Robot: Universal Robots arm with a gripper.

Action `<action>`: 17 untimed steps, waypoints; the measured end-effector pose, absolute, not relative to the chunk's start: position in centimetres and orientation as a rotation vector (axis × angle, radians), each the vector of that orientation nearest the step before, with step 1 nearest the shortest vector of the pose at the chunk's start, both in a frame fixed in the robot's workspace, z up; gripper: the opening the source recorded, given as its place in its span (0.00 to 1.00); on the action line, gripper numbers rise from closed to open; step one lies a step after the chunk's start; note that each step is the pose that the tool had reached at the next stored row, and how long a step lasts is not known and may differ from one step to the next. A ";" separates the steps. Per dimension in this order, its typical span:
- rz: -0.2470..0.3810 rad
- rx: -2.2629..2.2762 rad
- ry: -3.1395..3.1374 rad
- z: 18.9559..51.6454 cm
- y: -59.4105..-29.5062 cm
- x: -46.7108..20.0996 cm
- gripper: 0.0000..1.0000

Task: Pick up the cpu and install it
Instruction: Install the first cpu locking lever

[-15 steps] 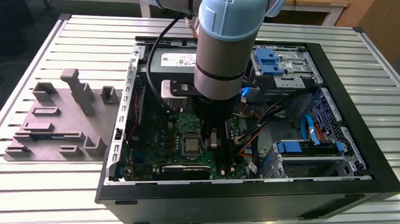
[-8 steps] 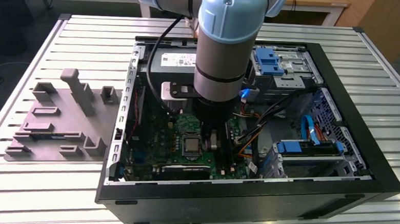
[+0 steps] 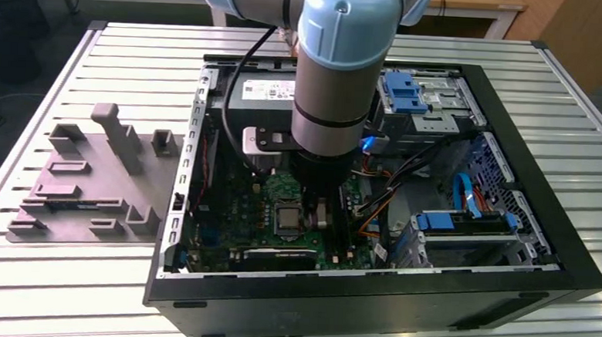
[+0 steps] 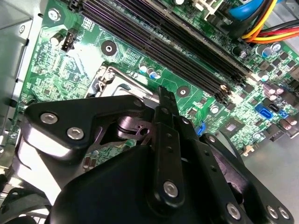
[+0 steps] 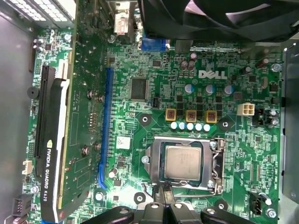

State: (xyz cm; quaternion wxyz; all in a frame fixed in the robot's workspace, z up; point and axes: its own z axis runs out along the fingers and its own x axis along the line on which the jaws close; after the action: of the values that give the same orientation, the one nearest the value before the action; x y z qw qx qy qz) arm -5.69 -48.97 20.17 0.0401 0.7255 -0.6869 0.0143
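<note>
Arm reaching straight down into the open computer case, gripper over the seated cpu.

The grey and pale blue robot arm (image 3: 332,85) stands near vertical inside the black open-sided computer case (image 3: 503,248), its black gripper (image 5: 163,196) low over the green motherboard (image 5: 224,140), just beside the socket edge. The finger tips meet in a narrow point with nothing between them, so the gripper is closed and empty. One small flat square cpu with a silvery metal top (image 5: 183,162) lies flat in the rectangular silver socket frame (image 5: 217,161) near the middle of the motherboard, level and apart from the fingers. One grey moulded fixture tray (image 3: 84,184) sits on the slatted metal table (image 3: 48,279) beside the case, toward the exterior view's left.
</note>
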 end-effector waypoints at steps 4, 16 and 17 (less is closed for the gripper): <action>0.050 2.245 -2.086 20.0 -49.1 -5.8 0.11; 0.052 2.263 -2.068 19.4 -49.3 -5.8 0.11; 0.052 2.263 -2.067 19.4 -49.3 -5.8 0.11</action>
State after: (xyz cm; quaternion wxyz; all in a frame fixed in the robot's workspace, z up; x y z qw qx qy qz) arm -5.82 -49.26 19.36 0.0378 0.7377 -0.6738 0.0170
